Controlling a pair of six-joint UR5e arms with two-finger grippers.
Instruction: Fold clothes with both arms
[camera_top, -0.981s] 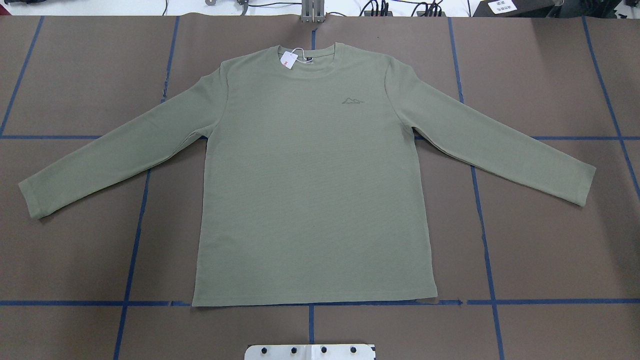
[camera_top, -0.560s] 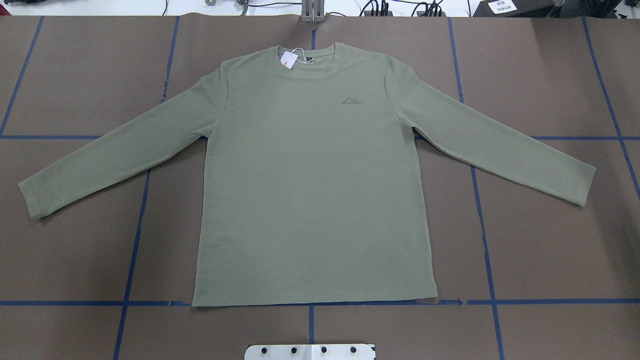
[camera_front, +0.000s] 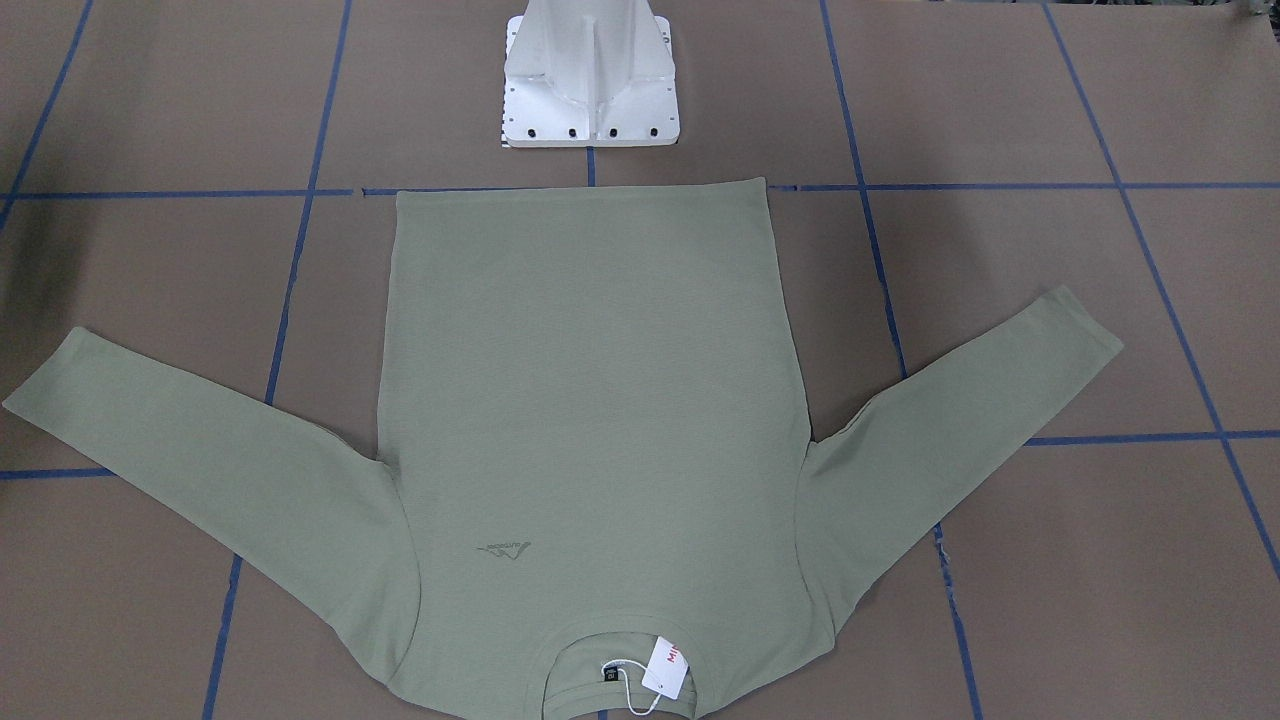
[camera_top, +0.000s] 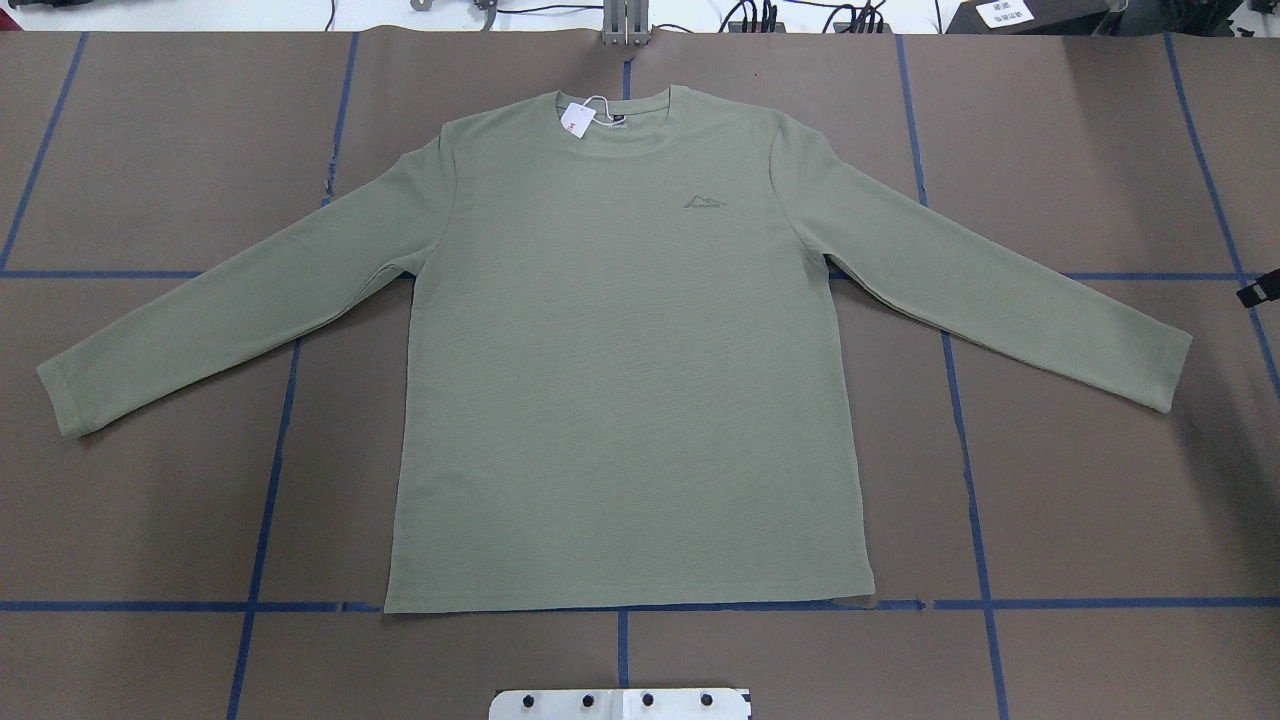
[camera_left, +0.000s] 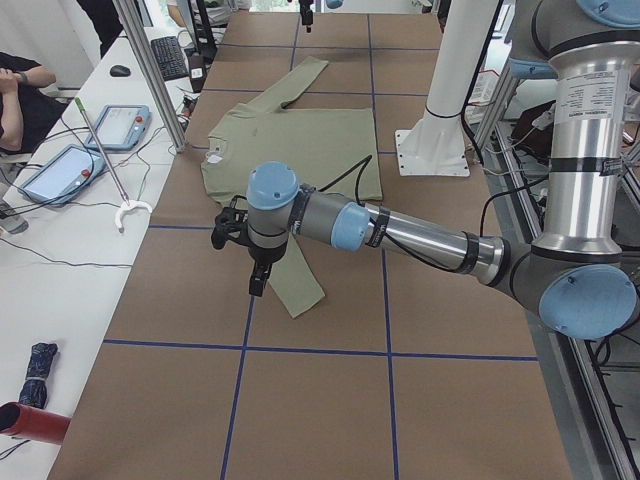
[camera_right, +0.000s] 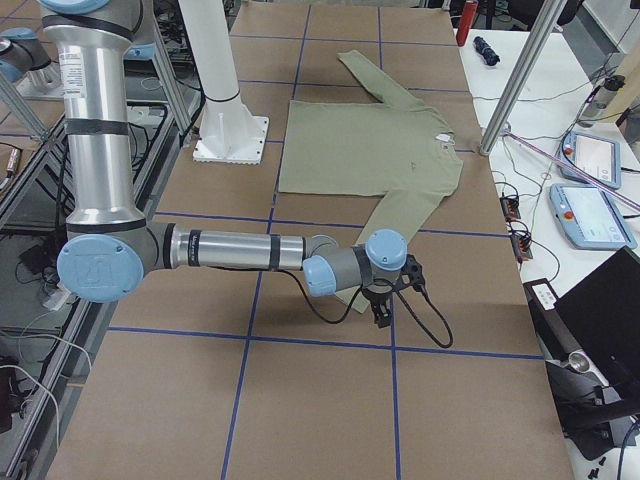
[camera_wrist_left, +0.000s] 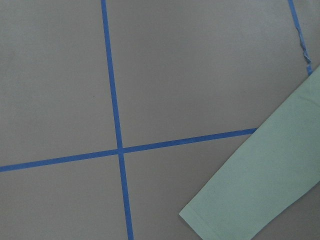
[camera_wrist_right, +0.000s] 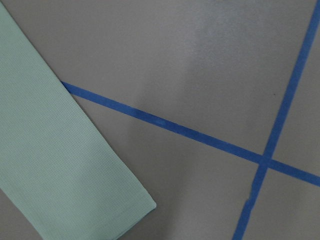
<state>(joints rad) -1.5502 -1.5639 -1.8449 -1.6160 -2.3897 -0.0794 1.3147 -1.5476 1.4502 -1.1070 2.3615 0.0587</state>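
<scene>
Green shirt sleeve (camera_wrist_right: 60, 165) lies flat on table (camera_wrist_right: 175, 45), overlapping blue tape (camera_wrist_right: 200, 135).

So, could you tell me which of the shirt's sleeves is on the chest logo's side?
The sleeve on the robot's right, at the overhead view's right; the logo sits on that half, while the hang tag lies toward the other sleeve.

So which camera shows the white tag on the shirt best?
The front-facing view: the tag is largest there, red letters showing. Overhead shows it small at the collar; the side views, a speck; wrist views, only sleeve ends.
</scene>
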